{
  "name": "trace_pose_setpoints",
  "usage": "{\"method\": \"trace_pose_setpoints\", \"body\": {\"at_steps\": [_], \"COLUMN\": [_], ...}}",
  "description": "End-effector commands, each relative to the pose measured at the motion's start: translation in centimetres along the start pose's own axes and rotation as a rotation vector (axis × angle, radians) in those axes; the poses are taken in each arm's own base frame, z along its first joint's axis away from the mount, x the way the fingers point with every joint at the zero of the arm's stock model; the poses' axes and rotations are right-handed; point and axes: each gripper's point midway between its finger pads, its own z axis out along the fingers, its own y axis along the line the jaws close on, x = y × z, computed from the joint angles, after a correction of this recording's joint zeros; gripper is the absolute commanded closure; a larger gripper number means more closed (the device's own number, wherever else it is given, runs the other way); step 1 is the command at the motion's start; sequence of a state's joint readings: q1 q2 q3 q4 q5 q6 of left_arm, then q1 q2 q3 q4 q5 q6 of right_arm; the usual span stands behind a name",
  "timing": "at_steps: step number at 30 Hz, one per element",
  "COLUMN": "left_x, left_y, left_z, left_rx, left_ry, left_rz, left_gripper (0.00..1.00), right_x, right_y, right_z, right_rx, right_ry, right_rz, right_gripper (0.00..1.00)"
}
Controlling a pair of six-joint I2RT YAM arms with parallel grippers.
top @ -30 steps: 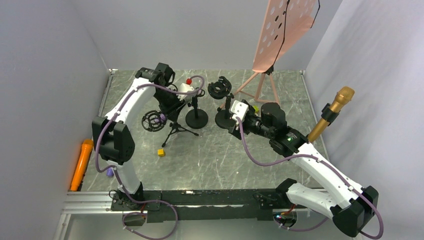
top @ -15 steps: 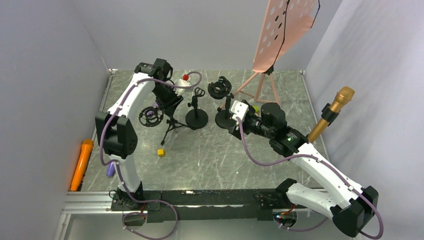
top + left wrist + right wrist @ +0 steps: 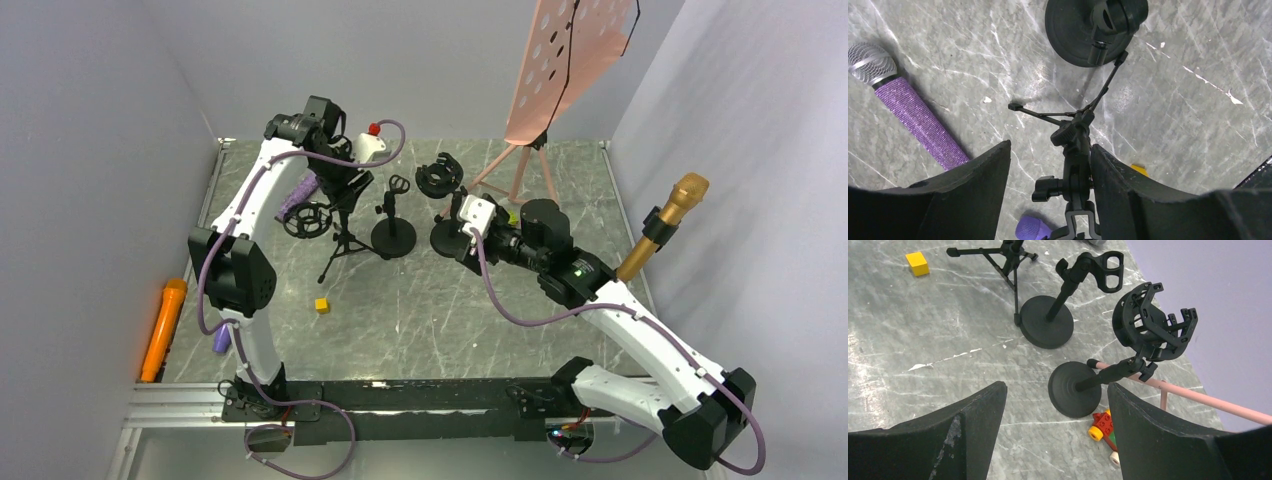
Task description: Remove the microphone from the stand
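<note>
**Item:** microphone (image 3: 1032,229), purple.

**Location:** loose on the bench, beside the tripod stand (image 3: 1075,150). Its rounded end shows, at the lower edge of the left wrist view. It is not seated in the shock-mount ring (image 3: 307,220).

**Orientation:** the rounded end points sideways along the bench. The long axis therefore runs flat along the bench (image 3: 1198,125). Body and grille are in view.

**Left gripper** (image 3: 1050,146): above the tripod stand, fingers spread wide and straddling its stem, holding nothing. One finger is just beside the stem; contact cannot be told.

**Right gripper** (image 3: 1054,390): well to the right of the tripod stand, fingers wide apart, empty.

**Also present:**
- round-base stand (image 3: 1068,30), at one foot of the tripod stand.

**Handling note:** the stem is the wrong part to close on.
- Shift off the stem to the purple body and clamp across its width.
- Lift it up off the bench.
- The tripod looks light and may tip, so the right gripper could steady a leg.
</note>
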State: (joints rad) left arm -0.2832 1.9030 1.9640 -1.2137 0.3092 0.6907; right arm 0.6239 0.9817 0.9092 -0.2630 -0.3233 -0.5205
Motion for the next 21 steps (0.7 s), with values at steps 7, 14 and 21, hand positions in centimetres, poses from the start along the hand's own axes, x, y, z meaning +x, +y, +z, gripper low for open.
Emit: {"method": "trace_pose_setpoints", "body": {"at_steps": [7, 14, 21], "left_x": [-4.3, -7.3, -7.9], "left_y": [0.1, -2.1, -7.6], "left_z": [-4.3, -12.5, -16.8], "left_rx": [-0.088, -0.191, -0.127], "left_ry": [-0.207, -0.424, -0.621], "left_rz": [0.033, 0.046, 0.169], "left_gripper": [0.24, 0.09, 0.04], "right_x": [-4.1, -5.7, -8.8], "right_y": [-2.2, -3.8, -7.8], "right_z": [-1.1, -5.0, -11.1], "right_rx": [0.040, 0.096, 0.282], "right_ry": [-0.038, 0.021, 0.045], "right_rz": [0.012, -0.011, -0.049], "right_gripper": [0.21, 0.21, 0.20]}}
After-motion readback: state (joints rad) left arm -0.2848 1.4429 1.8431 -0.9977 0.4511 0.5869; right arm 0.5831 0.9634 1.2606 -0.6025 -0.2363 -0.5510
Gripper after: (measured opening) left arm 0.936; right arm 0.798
